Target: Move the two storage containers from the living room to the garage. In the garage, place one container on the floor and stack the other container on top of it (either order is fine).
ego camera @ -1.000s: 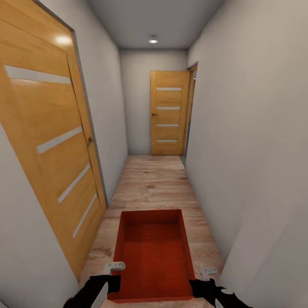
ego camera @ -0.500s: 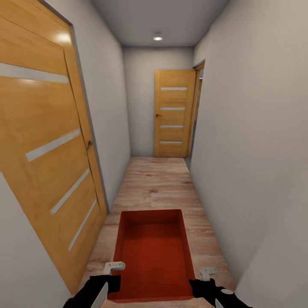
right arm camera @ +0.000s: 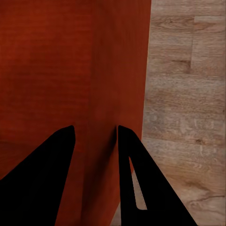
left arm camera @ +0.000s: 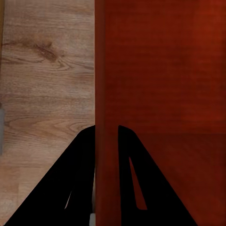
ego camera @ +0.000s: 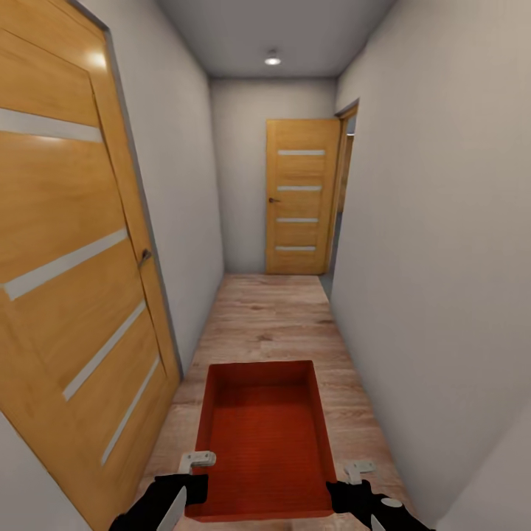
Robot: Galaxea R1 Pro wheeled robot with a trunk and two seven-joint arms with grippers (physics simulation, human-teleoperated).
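Fingers of the left gripper (left arm camera: 106, 134) straddle the left long wall of the red-orange storage container (ego camera: 262, 438), one black finger outside over the planks and one inside the bin, pinching the thin wall between them. The right gripper (right arm camera: 94, 134) does the same on the opposite long wall, with one finger inside and one at the outer face, clamped on that wall. In the head view the left gripper (ego camera: 196, 464) and the right gripper (ego camera: 359, 470) sit at the near corners of the container, one on each side, so the bin is held between the two arms and reaches away from them.

Beneath the bin, light wood-plank flooring (ego camera: 269, 317) runs the length of a narrow corridor. Just beyond the left gripper, a large wooden door (ego camera: 74, 251) with pale horizontal strips and a small handle fills the left wall. Past the right gripper stands a plain grey-white wall (ego camera: 435, 243). Far ahead of both grippers, at the corridor's end, is a second wooden door (ego camera: 301, 198) with a doorway beside it on the right, and a ceiling spotlight (ego camera: 273, 60) glows above.

The container's open top faces up, showing its empty ribbed bottom. Its long axis points straight away from the grippers, along the corridor toward the far door.
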